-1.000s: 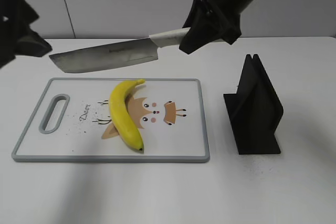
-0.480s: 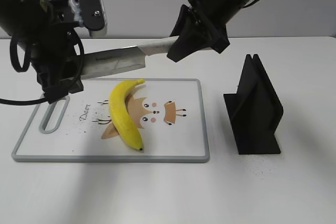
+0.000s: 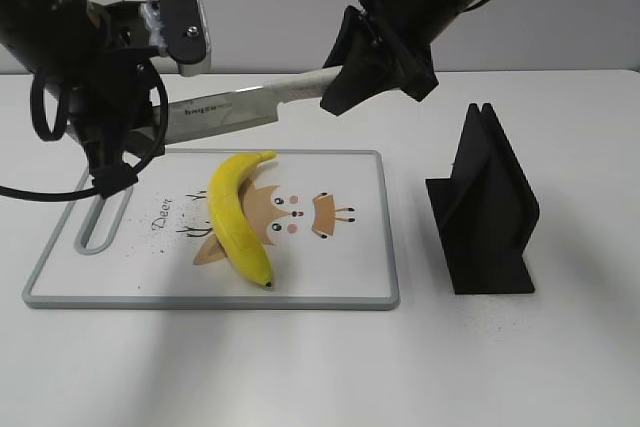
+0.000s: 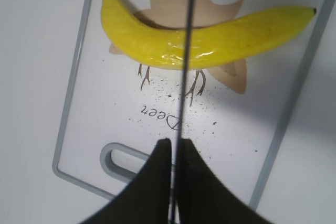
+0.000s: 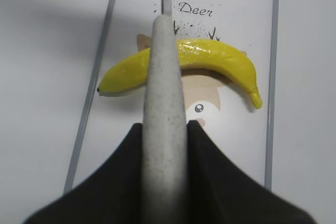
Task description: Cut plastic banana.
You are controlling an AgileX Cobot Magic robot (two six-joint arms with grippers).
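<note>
The whole yellow plastic banana (image 3: 238,217) lies on the deer-print cutting board (image 3: 388,247). A large knife (image 3: 225,107) hangs level above the board's far edge. My right gripper (image 3: 345,75) is shut on its pale handle (image 5: 164,77). My left gripper (image 3: 150,132) is shut on the blade's tip end, which it hides in the exterior view. In the left wrist view the blade (image 4: 187,35) runs edge-on from between the fingers (image 4: 176,142) across the banana (image 4: 236,32). In the right wrist view the handle passes between the fingers (image 5: 165,125), above the banana (image 5: 220,59).
A black knife stand (image 3: 490,207) stands on the white table to the right of the board. The board's handle slot (image 3: 100,217) is at its left end, under my left arm.
My left arm has come in from the left and closed on the blade's tip end. The knife has shifted slightly left. The banana has not moved.
</note>
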